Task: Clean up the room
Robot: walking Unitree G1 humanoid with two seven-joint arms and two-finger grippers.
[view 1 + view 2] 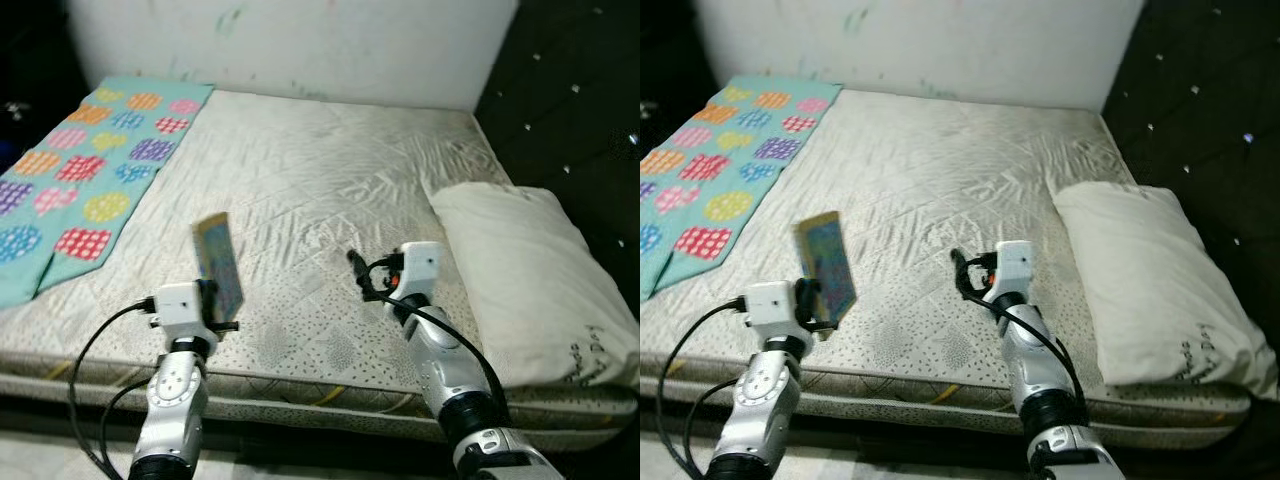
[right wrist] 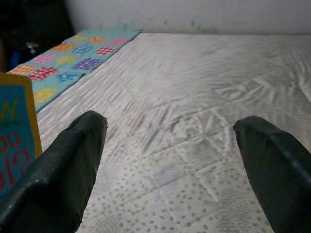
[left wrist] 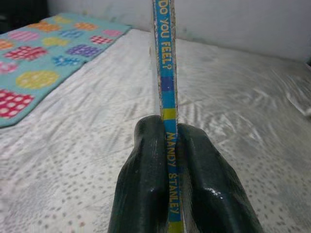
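**Blue-spined book clamped in left gripper above bed**

Blue and yellow mark the spine of the thin book (image 3: 166, 97) that we find held upright in the left gripper (image 3: 172, 145). Both black fingers (image 3: 141, 184) press against the spine from either side, so we record this gripper as closed on the book. In the head views the book (image 1: 219, 258) stands above the near part of the mattress (image 1: 320, 180), raised off its surface, with its cover facing the robot's right.

We note the right gripper (image 2: 170, 150) just to the right of the book, also over the near part of the mattress. Its two fingers (image 2: 68, 165) stand wide apart with nothing between them. An edge of the book's cover (image 2: 17, 131) shows beside one finger.

We observe a bare, quilted white mattress with a dotted pattern near the front edge. A turquoise cloth (image 1: 80, 160) with coloured spotted circles lies along the far left side. A white pillow (image 1: 530, 280) rests at the right edge, against a dark tufted panel (image 1: 570, 90). A pale wall (image 1: 300, 40) closes off the far end of the bed.
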